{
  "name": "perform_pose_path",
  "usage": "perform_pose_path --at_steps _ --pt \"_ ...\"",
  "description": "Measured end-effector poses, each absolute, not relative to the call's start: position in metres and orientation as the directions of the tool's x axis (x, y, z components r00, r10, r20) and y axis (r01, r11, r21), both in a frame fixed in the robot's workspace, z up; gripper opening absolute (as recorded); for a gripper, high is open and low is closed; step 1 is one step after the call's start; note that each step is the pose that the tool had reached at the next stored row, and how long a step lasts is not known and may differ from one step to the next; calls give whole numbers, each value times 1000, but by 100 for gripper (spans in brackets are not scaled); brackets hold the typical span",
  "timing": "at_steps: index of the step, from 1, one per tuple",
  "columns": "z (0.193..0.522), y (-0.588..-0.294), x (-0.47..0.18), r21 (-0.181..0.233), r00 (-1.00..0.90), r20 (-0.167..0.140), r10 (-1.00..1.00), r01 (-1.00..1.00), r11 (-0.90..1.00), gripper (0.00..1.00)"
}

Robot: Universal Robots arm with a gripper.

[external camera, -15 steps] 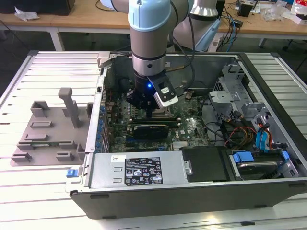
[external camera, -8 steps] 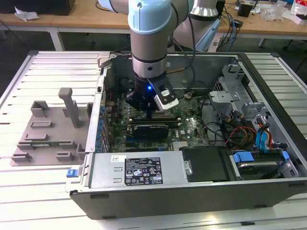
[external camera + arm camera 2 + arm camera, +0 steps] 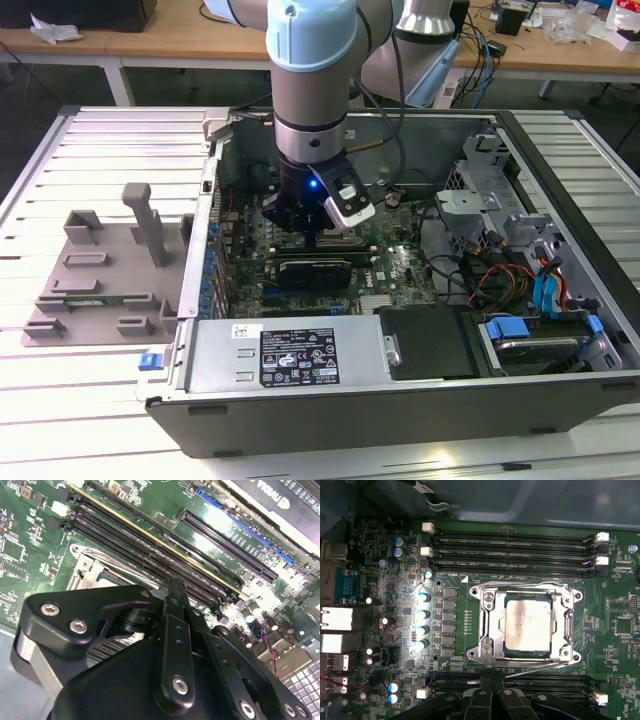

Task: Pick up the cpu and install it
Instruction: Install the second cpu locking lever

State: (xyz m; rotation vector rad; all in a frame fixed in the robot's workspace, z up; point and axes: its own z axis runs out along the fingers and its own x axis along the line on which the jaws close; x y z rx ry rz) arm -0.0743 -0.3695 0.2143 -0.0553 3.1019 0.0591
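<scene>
First wrist view: cpu [image 3: 527,624] seated in socket frame [image 3: 486,625], memory slots [image 3: 512,544] flanking; fingers' [image 3: 492,700] state unclear

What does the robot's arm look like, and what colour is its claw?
The arm is a thick silver-grey tube with pale blue caps at its joints. Near its wrist sits a black block with a small blue light and a white-and-black box. The gripper is black, built from flat linked bars held by shiny silver screws.

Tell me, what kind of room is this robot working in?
Probably a lab or workshop. An opened grey metal desktop computer case lies on a white slatted metal table, and wooden desks strewn with cables stand behind it.
</scene>
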Motion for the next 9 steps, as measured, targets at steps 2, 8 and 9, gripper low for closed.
perform_pose_path --at_steps 2,8,9 --pt "215 -370 -75 39 -998 -40 -42 -43 998 11" --pt "214 -370 -75 56 -998 -52 -44 -47 997 11" --pt "214 -370 -75 56 -998 -52 -44 -47 997 11"
